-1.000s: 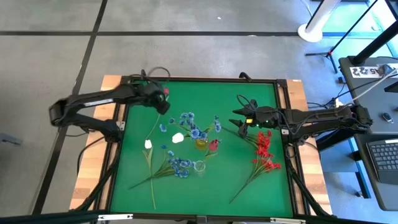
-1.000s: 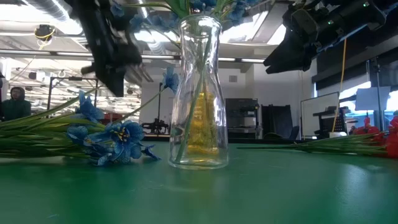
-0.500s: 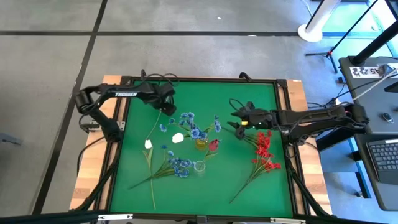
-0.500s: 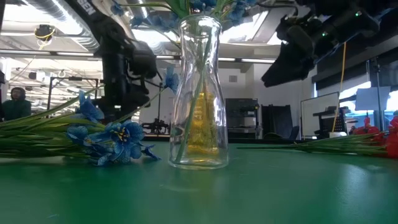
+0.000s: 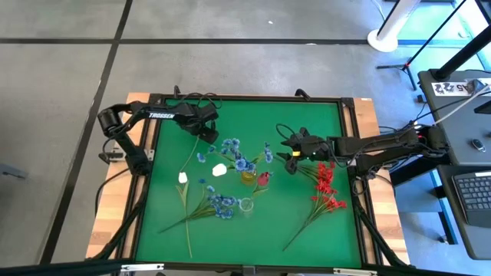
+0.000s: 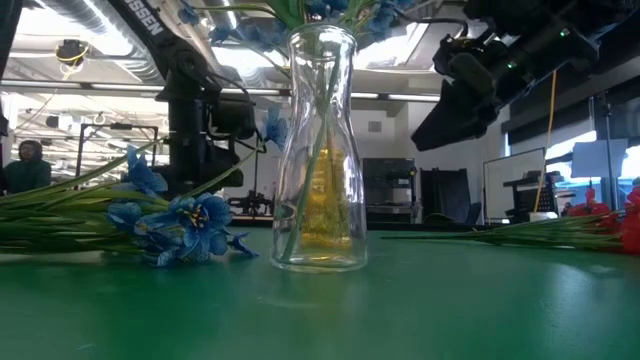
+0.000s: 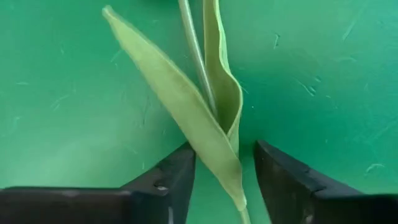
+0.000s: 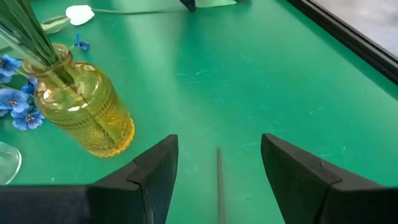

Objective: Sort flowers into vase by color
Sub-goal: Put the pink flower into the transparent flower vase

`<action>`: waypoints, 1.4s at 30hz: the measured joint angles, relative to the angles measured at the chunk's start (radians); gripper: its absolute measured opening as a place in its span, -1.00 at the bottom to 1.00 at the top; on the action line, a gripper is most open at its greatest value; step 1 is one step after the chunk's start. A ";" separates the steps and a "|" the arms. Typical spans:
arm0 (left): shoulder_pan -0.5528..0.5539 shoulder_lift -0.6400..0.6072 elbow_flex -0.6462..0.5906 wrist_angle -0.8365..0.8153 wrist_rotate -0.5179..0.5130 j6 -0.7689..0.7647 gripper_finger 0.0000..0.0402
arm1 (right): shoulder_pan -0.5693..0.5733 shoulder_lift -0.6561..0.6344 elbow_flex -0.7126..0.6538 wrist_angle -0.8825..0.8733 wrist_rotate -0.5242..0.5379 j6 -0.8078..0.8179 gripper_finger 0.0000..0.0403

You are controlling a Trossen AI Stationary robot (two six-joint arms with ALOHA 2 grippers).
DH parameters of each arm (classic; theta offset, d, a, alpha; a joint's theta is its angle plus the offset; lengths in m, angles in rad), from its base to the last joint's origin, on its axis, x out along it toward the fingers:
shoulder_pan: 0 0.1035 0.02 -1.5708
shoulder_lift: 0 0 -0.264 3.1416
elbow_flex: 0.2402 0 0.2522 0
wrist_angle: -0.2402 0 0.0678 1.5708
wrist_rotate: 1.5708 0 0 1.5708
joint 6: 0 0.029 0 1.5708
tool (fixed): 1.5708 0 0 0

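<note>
"TROSSEN" on left arm (image 5: 157,116)

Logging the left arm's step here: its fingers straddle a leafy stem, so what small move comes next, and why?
Probably closing the left gripper: its fingers are open on either side of the green stem and leaves lying on the table, so closing would likely grip them before lifting.

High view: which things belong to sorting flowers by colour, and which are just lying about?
Job: yellow vase, clear vase, blue sprays, red sprays, white buds, red bud; left gripper astride a stem, right gripper near the yellow vase.
Lying about: laptop, white stand base, both off the table.
</note>
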 joint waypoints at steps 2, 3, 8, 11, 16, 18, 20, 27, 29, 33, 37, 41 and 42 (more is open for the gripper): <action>0.000 0.000 0.000 0.002 -0.001 0.000 -0.43 | 0.000 0.000 0.000 0.003 0.000 0.000 0.14; 0.000 0.000 0.000 0.001 -0.003 -0.001 -0.52 | 0.000 0.000 0.000 0.003 0.000 -0.001 0.14; 0.000 0.001 0.000 0.019 -0.006 -0.003 -0.94 | 0.000 0.000 0.000 0.002 -0.001 -0.001 0.14; 0.000 -0.005 0.000 0.022 -0.014 0.023 -0.95 | 0.000 0.000 0.000 0.001 -0.001 -0.002 0.14; 0.000 -0.097 0.020 0.005 -0.073 0.041 -0.98 | 0.000 0.000 0.000 -0.003 -0.001 -0.003 0.14; 0.000 -0.170 0.035 0.002 -0.074 0.049 -0.98 | 0.000 0.000 0.000 -0.003 -0.001 -0.005 0.14; 0.000 -0.257 0.059 0.001 -0.066 0.050 -0.99 | 0.000 0.000 0.000 -0.005 -0.001 -0.005 0.14; -0.032 -0.615 0.152 0.054 0.023 0.055 -0.99 | 0.000 0.000 0.000 -0.005 -0.001 -0.005 0.14; -0.064 -0.719 0.162 0.119 0.063 0.056 -0.99 | 0.000 0.000 0.000 -0.005 -0.002 -0.004 0.14; -0.163 -0.894 0.163 0.290 0.130 0.046 -1.00 | 0.000 0.000 0.000 -0.001 -0.001 -0.004 0.14; -0.316 -0.980 0.164 0.429 0.136 0.034 -1.00 | 0.000 0.000 0.000 0.012 -0.002 -0.005 0.14; -0.496 -0.962 0.164 0.566 0.132 0.086 -1.00 | 0.000 0.000 0.000 0.027 -0.001 -0.005 0.14; -0.538 -0.946 0.164 0.613 0.123 0.108 -1.00 | 0.000 0.000 0.000 0.029 -0.001 -0.005 0.14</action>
